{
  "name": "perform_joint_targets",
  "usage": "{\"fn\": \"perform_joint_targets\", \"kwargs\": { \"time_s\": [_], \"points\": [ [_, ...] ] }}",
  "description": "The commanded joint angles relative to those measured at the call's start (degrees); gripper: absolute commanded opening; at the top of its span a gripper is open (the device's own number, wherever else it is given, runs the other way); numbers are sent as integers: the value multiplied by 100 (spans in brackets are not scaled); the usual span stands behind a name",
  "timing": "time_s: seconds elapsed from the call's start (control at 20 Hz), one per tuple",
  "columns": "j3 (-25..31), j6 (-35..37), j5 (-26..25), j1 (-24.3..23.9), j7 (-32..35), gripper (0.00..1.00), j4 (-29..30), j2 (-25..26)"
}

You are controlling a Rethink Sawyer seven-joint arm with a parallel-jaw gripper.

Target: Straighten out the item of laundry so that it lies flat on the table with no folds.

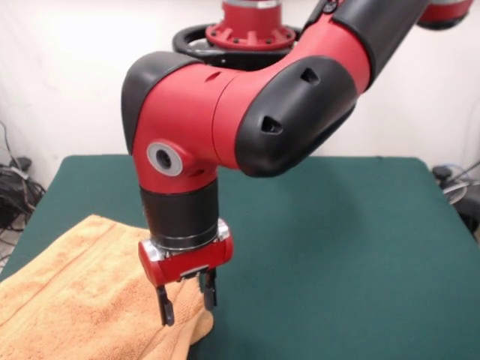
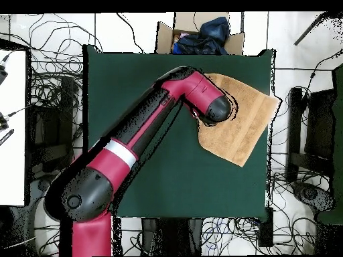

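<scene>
Front view: towel (image 1: 75, 300) bunched at table (image 1: 337, 247) corner, lower left; gripper (image 1: 187, 300) just above its rumpled edge, fingers wide open, holding nothing; best to pinch one layer only, at the edge.
Overhead view: towel (image 2: 242, 124) skewed at far right corner, one tip overhanging; drag toward table (image 2: 134, 100) centre, low and slow.

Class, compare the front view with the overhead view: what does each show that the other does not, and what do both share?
Only the front view shows the gripper, its fingers apart above the towel's inner edge. Only the overhead view shows the towel's whole outline, one corner hanging past the table edge, plus a cardboard box and floor cables. Both show the red arm over the orange towel on the green table.
</scene>
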Motion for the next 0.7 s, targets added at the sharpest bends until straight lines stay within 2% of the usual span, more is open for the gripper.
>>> {"fn": "perform_joint_targets", "kwargs": {
  "time_s": [0.05, 0.25, 0.7],
  "points": [
    [314, 202, 115, -195, 1450, 100, -783, 218],
    [196, 308, 75, -157, 1525, 100, -761, 261],
    [391, 18, 236, -68, 1812, 100, -633, 41]
  ]
}}
